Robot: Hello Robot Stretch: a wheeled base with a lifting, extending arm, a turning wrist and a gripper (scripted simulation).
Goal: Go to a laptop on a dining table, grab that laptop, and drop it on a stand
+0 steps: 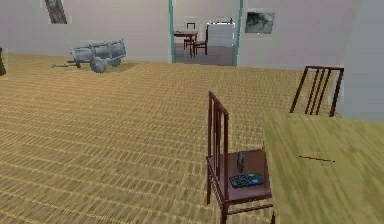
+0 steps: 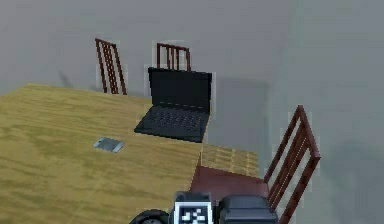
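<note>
One laptop point(image 2: 177, 105), lid up, on bench point(image 2: 60, 150), beyond gripper point(image 2: 152, 216), apart from it. Cannot tell whether gripper holds anything. One grey flat item point(image 2: 108, 145) on bench, beyond-left of gripper. Three chairs point(image 2: 173, 55): two past laptop, one right of gripper.

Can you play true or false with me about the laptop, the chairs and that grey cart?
1. The laptop stands open on the wooden table. True.
2. The laptop is white. False: it is black.
3. A small grey flat thing lies on the table too. True.
4. The grey cart stands on a table. False: it stands on the floor near the far wall.
5. The chair in the forward view's middle has a bare seat. False: small dark things lie on it.
</note>
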